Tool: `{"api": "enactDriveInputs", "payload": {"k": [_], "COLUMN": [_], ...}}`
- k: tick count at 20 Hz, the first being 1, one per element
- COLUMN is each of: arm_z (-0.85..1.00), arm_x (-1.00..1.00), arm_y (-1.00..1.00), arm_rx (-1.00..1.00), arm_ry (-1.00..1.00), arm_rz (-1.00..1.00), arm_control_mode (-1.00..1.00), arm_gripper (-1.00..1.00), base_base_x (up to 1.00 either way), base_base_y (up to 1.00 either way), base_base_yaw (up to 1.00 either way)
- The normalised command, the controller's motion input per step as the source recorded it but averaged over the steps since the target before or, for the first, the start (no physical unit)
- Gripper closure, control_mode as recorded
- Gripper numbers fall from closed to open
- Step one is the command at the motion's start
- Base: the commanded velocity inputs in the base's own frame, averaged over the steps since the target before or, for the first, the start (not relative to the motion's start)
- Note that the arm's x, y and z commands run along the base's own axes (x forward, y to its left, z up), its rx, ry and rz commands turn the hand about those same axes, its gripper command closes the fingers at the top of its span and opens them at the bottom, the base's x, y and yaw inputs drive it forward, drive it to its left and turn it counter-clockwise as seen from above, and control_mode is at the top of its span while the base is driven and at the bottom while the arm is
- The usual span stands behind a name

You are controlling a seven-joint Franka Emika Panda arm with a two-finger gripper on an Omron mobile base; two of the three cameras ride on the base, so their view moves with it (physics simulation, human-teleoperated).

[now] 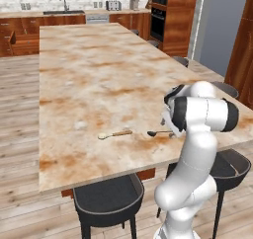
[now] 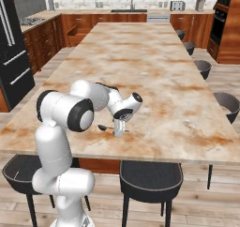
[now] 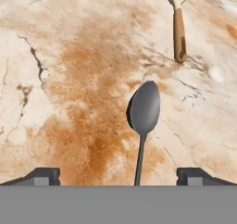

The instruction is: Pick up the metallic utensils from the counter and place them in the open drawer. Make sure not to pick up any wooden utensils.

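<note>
1. Left base view: metal spoon (image 1: 159,133) lies on the table (image 1: 99,80) near its front edge, wooden spoon (image 1: 114,134) just beside.
2. Right base view: gripper (image 2: 120,130) hangs over the metal spoon.
3. Hand view: jaws wide, straddling the handle; descend straight, clamp the handle, avoid the wooden spoon.

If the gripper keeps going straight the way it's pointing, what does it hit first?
Probably the slim dark-grey metal spoon, lying on the beige marbled stone counter between the open gripper's fingertips; the height above it is unclear.
</note>
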Motion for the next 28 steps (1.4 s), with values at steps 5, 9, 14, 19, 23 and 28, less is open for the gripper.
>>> {"api": "enactDriveInputs", "payload": {"k": [5, 9, 14, 19, 23, 28], "arm_z": [-0.26, -0.29, -0.17, -0.11, -0.16, -0.19], "arm_x": [0.08, 0.01, 0.07, 0.09, 0.14, 0.23], "arm_y": [0.16, 0.21, 0.17, 0.08, 0.09, 0.11], "arm_rx": [-0.03, -0.06, 0.00, 0.00, 0.00, 0.00], "arm_ry": [0.00, 0.00, 0.00, 0.00, 0.01, 0.06], "arm_rz": [-0.04, -0.08, -0.09, -0.05, -0.01, 0.00], "arm_control_mode": [-1.00, -1.00, -1.00, -1.00, -1.00, -1.00], "arm_gripper": [-1.00, -1.00, -1.00, -1.00, -1.00, -1.00], "base_base_x": [0.00, 0.00, 0.00, 0.00, 0.00, 0.00], "base_base_y": [0.00, 0.00, 0.00, 0.00, 0.00, 0.00], "base_base_yaw": [0.00, 0.00, 0.00, 0.00, 0.00, 0.00]}}
